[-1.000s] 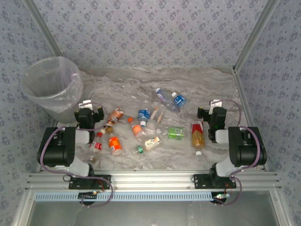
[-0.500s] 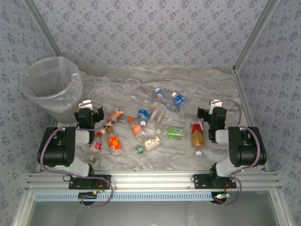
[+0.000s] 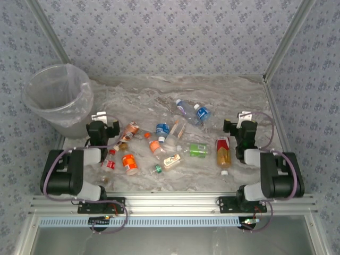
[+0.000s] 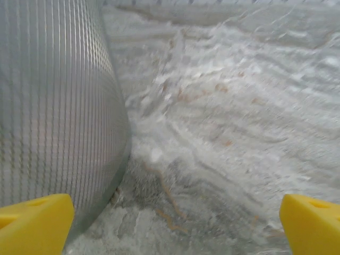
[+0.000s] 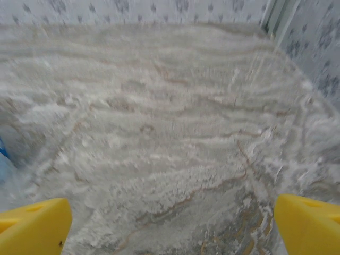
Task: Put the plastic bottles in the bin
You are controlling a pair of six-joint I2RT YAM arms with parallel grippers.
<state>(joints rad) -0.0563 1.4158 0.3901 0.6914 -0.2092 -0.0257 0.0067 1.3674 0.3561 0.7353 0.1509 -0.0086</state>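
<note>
Several small plastic bottles lie scattered across the middle of the marble table: an orange-labelled one [image 3: 129,163], a green one [image 3: 197,150], a larger red-and-yellow one [image 3: 223,151] and two blue ones [image 3: 202,113]. The bin [image 3: 57,98] stands at the far left; its ribbed wall [image 4: 53,106] rises close by in the left wrist view. My left gripper [image 3: 102,124] hangs open beside the bin, left of the bottles, its yellow fingertips [image 4: 37,223] wide apart over bare table. My right gripper [image 3: 240,126] is open just right of the red-and-yellow bottle, with nothing between its fingertips [image 5: 311,223].
Patterned walls and metal frame posts [image 3: 279,45] close the table in at the back and sides. The red-and-yellow bottle's white cap [image 3: 224,172] lies near the right arm. Bare marble [image 3: 159,90] stretches behind the bottles. A blue edge [image 5: 3,159] shows at the left of the right wrist view.
Both arms have shifted slightly, their elbows dropping lower and outward, while the grippers stay nearly where they were. The bottles have not moved.
</note>
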